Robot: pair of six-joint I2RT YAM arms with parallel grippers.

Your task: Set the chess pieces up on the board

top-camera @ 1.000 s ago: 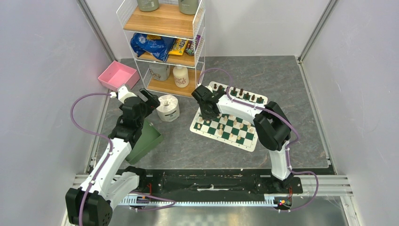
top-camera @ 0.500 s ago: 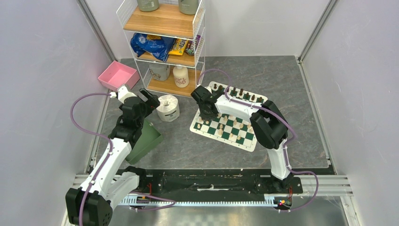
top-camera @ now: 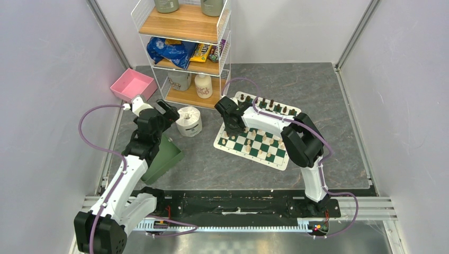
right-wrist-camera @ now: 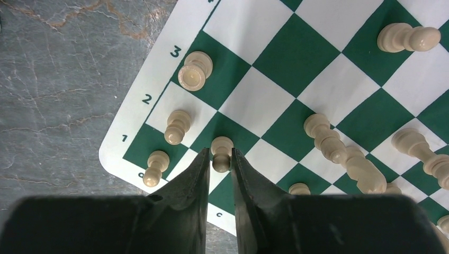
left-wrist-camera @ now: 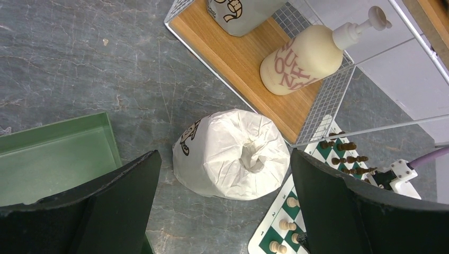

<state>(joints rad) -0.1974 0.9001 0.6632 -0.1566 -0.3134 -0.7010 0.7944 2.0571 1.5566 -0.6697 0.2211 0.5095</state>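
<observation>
Top view: board (top-camera: 276,163) right of centre, dark pieces (top-camera: 270,104) ranked along its far edge, cream pieces (top-camera: 264,138) scattered on nearer squares; right gripper (top-camera: 229,127) over its left corner; left gripper (top-camera: 168,112) beside roll (top-camera: 189,121). Left wrist: left jaws wide apart above roll, bin (left-wrist-camera: 53,159) at left. Right wrist: right jaws narrow around standing cream pawn (right-wrist-camera: 221,151) near board corner; contact cannot be told.
</observation>
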